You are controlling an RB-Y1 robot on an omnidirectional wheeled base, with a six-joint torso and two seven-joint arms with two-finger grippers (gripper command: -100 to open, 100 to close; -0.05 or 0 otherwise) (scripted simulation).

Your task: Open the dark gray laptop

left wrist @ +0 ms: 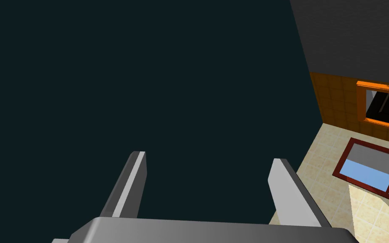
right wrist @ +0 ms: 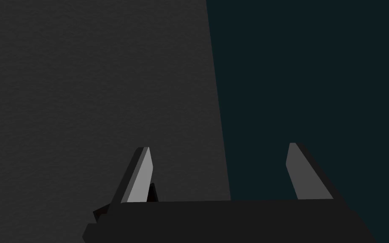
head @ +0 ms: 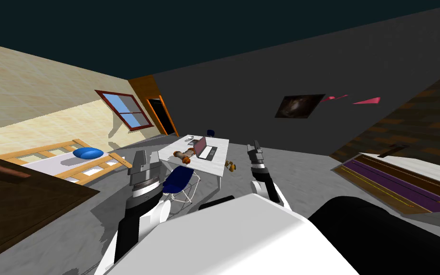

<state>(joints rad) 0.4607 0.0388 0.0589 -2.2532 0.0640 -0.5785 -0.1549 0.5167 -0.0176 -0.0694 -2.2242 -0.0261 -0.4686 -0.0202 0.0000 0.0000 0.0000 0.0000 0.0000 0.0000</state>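
The laptop (head: 206, 148) sits on a white table (head: 219, 164) across the room, in the middle of the head view. Its body is dark grey and its lid stands raised at an angle, showing a pinkish face. Both arms are held up near my chest, well short of the table. My left gripper (head: 141, 155) (left wrist: 208, 168) is open with nothing between its fingers. My right gripper (head: 254, 146) (right wrist: 219, 166) is also open and empty.
A blue chair (head: 178, 180) stands at the table's near side. A brown roll (head: 183, 155) and a small bowl (head: 191, 138) lie on the table. A small brown object (head: 231, 165) is on the floor. Bed with blue pillow (head: 88, 153) left; low purple-fronted furniture (head: 395, 184) right.
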